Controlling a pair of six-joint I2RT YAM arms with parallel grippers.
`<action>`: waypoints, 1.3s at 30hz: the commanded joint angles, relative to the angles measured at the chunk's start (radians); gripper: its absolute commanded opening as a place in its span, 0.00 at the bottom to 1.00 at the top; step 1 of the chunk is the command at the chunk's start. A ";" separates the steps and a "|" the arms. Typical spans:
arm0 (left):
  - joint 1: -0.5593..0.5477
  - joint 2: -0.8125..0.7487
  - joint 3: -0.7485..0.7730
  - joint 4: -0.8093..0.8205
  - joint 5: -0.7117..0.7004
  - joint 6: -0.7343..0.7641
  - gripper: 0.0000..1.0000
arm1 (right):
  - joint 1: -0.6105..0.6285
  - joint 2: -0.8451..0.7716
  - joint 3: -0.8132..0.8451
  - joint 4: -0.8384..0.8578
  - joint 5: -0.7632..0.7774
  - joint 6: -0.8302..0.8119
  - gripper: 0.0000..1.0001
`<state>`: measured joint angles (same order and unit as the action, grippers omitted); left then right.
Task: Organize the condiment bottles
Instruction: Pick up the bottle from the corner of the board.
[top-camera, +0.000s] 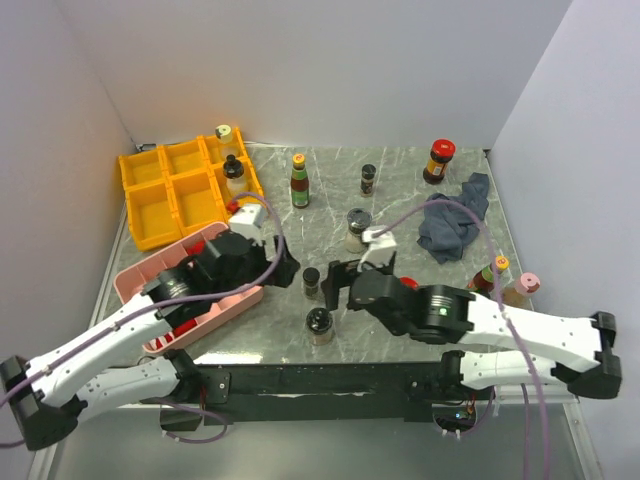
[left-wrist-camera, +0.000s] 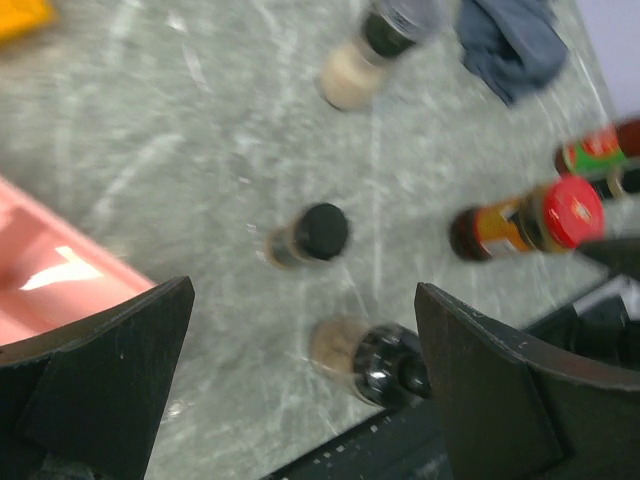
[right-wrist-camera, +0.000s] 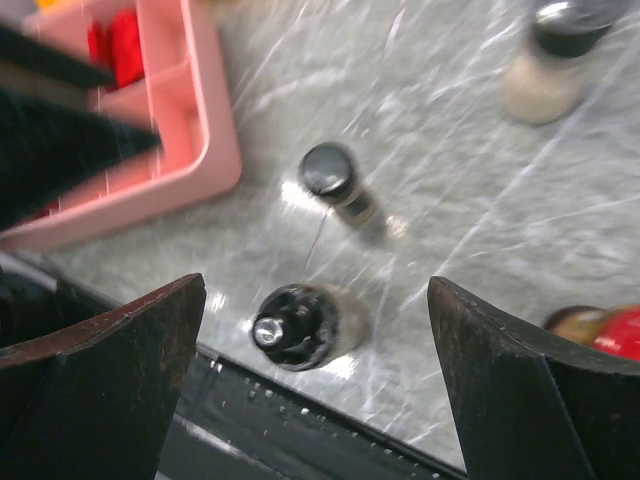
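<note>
Surface: grey veined stone-look top (top-camera: 400, 200), glossy, between pale walls; I judge it slick under round bases.
Bottles: bottles (top-camera: 299, 182) stand scattered and upright over the top; two sit in the right-hand cells of the yellow bin (top-camera: 150, 215), which I take for the sorting place.
Left gripper: left gripper (left-wrist-camera: 303, 290) is spread wide and empty, hanging over a small black-capped jar (left-wrist-camera: 310, 235).
Right gripper: right gripper (right-wrist-camera: 318, 285) is also spread wide, pinching nothing, above a grinder (right-wrist-camera: 298, 325) at the near edge.
Why so: both aim at the same near pair, likely the easiest reach.
Materials: clear cylinders, hard plastic caps, a pale shaker (top-camera: 357, 229).
Aside: the pink tray (top-camera: 135, 275) is rigid, the cloth (top-camera: 455, 225) limp and crumpled.
</note>
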<state>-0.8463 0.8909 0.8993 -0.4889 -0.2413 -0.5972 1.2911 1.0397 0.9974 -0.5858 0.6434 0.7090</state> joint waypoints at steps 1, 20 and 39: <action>-0.100 0.034 0.006 0.116 0.042 0.040 0.97 | -0.007 -0.127 -0.058 -0.002 0.183 0.036 1.00; -0.497 0.473 0.076 0.063 -0.243 0.047 1.00 | -0.007 -0.457 -0.241 0.104 0.294 0.046 1.00; -0.516 0.467 0.007 0.006 -0.216 -0.038 0.79 | -0.006 -0.415 -0.233 0.126 0.272 0.037 1.00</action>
<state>-1.3563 1.4055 0.9348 -0.4431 -0.4698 -0.5892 1.2884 0.6174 0.7567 -0.5018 0.8970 0.7391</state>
